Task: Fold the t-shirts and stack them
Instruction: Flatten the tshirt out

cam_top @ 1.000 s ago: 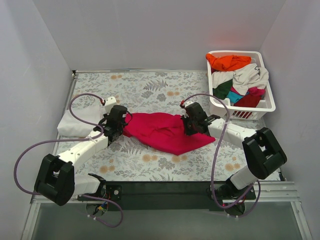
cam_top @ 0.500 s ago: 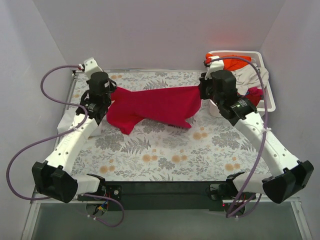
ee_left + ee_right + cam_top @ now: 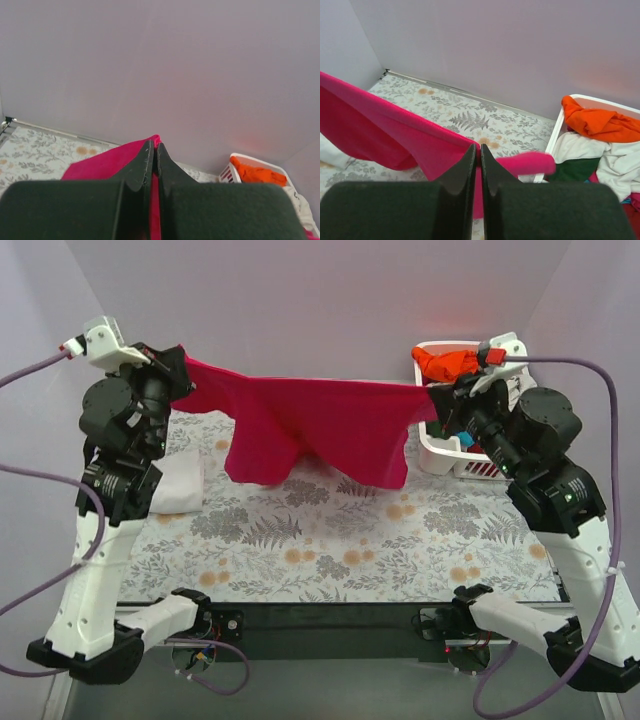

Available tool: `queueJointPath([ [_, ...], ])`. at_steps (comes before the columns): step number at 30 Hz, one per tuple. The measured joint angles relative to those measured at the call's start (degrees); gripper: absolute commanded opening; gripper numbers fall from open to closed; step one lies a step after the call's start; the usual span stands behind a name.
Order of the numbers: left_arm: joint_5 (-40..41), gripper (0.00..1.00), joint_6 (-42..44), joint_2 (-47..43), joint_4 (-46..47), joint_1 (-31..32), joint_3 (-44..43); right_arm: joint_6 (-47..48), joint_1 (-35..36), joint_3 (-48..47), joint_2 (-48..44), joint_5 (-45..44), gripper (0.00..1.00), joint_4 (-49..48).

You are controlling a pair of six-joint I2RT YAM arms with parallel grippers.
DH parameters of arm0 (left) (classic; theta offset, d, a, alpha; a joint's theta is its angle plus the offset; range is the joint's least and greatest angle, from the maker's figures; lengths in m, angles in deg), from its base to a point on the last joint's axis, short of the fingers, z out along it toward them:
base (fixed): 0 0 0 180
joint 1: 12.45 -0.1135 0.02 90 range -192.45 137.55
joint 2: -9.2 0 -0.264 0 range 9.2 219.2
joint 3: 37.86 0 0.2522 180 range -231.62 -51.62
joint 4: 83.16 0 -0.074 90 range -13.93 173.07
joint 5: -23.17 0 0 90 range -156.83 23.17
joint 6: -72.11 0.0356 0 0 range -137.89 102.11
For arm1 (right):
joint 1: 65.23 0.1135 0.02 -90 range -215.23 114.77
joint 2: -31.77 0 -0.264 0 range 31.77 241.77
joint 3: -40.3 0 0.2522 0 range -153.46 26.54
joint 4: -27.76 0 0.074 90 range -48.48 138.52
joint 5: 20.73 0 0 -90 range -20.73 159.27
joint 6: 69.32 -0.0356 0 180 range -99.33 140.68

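Held the left gripper point(image 3: 178, 368) high at the far left, close to the side wall, jaws pinched tight on one top corner of the crimson-pink t-shirt point(image 3: 320, 420), with only a sliver of red cloth between them in the wrist view. Showed a white t-shirt point(image 3: 178, 482), seemingly folded, lying on the table point(image 3: 330, 540) below that arm, near the left edge. Stretched the crimson-pink t-shirt through the air from there across to the right, upper edge nearly taut, body hanging in two loose lobes, apparently clear of the tabletop. Gripped the opposite corner in the right gripper point(image 3: 438, 392), jaws likewise closed on the cloth, a short pink tail poking past the fingers, just in front of the white basket point(image 3: 440, 455) with its orange t-shirt point(image 3: 452, 362) and other heaped shirts. Looked like the spreading step: raised and pulled wide, not yet laid flat, no fold made. Called next for letting go of the corner in the right gripper while keeping the left one pinched. Offered open patterned tabletop in the middle. Allowed little room outward, with walls close on both sides, the white t-shirt at the left edge and the basket rim at the right to steer clear of.
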Motion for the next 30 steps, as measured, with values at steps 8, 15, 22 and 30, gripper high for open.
queueJointPath([
  [8,3.61,0.00,-3.41,-8.48,0.57,1.05,16.81,-3.85,0.46,18.58,-5.66,5.01,0.37,0.63],
  [15,11.23,0.00,-6.08,-1.42,-1.60,1.05,29.59,-6.88,0.46,29.35,-1.38,4.44,0.54,1.36],
  [22,12.68,0.00,-8.11,-2.82,1.97,1.07,35.39,-10.75,0.96,41.72,-1.57,3.72,0.53,-2.14],
  [30,10.88,0.00,-9.35,1.14,5.44,2.03,40.89,-14.47,4.42,48.26,6.78,3.56,0.53,-6.75],
])
